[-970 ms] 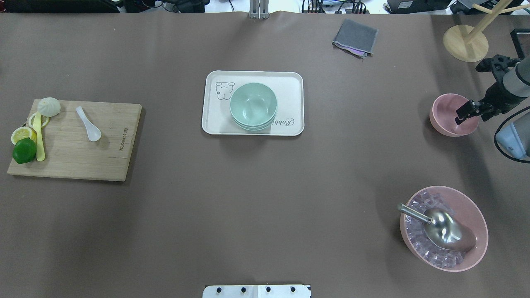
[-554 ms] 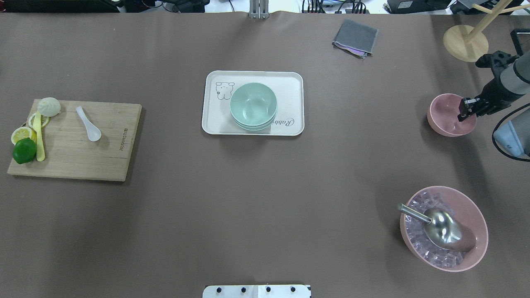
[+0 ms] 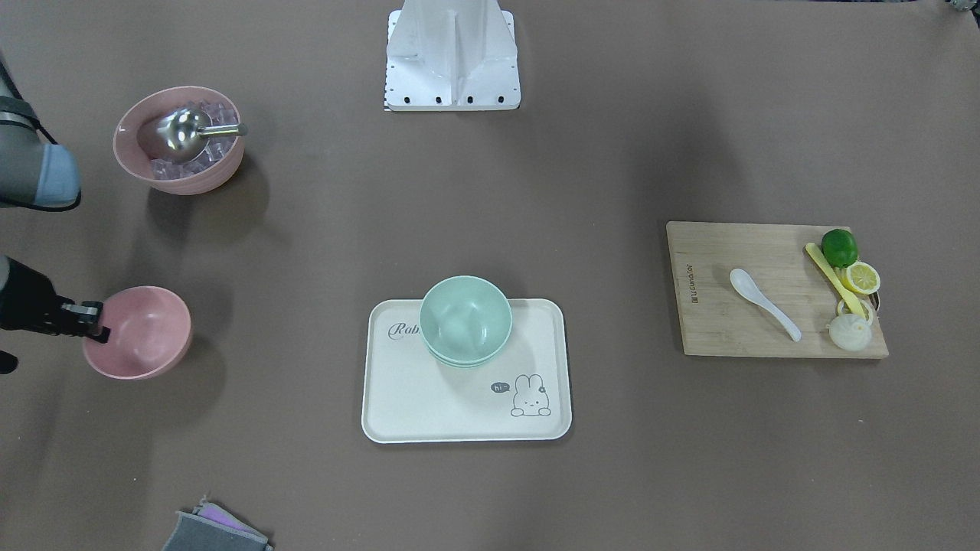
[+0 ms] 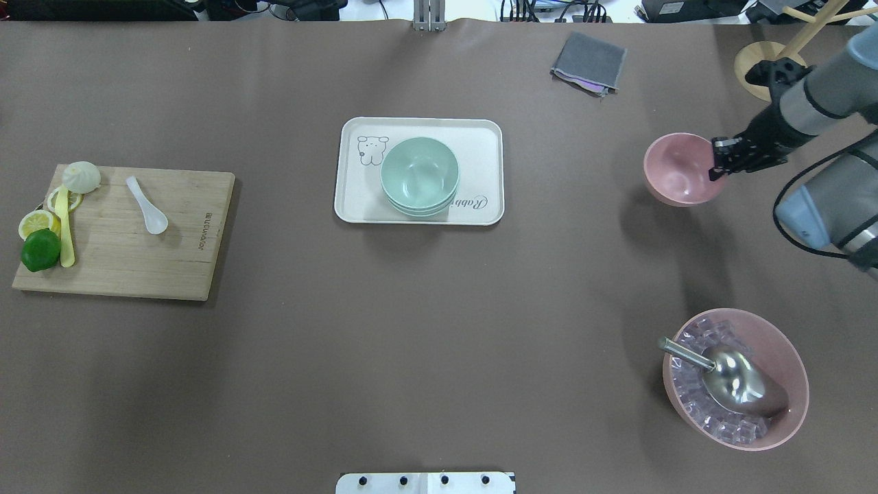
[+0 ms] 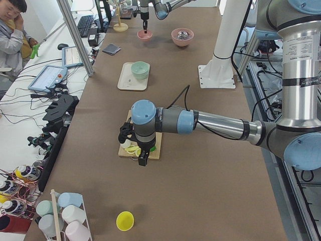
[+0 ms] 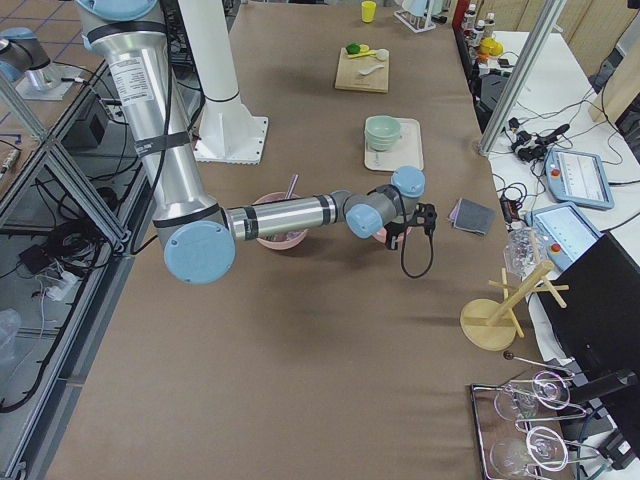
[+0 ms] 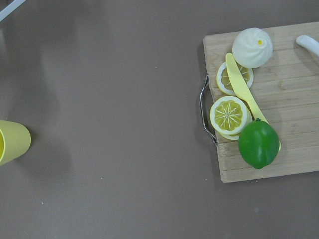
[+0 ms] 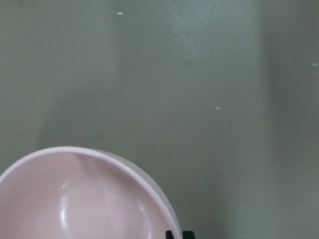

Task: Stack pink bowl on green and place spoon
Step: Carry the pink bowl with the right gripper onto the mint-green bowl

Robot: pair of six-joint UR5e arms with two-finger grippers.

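Pink bowl [image 4: 679, 171] is held by its rim, at approx. 3 o'clock, in the right tool [image 4: 715, 163], which is pinched narrow on that rim. The bowl seems raised off the counter [image 4: 439, 343], w/ its shadow offset below. In the overhead view it is found at 3 o'clock from the green bowls [image 4: 419, 175], which are stacked on a tray [image 4: 353, 206]. White spoon [image 4: 146, 204] is laid on a board [image 4: 171, 267] at the tray's 9 o'clock. Left tool [image 5: 143, 159] is seen over the board's outer end; wide or narrow can't be told.
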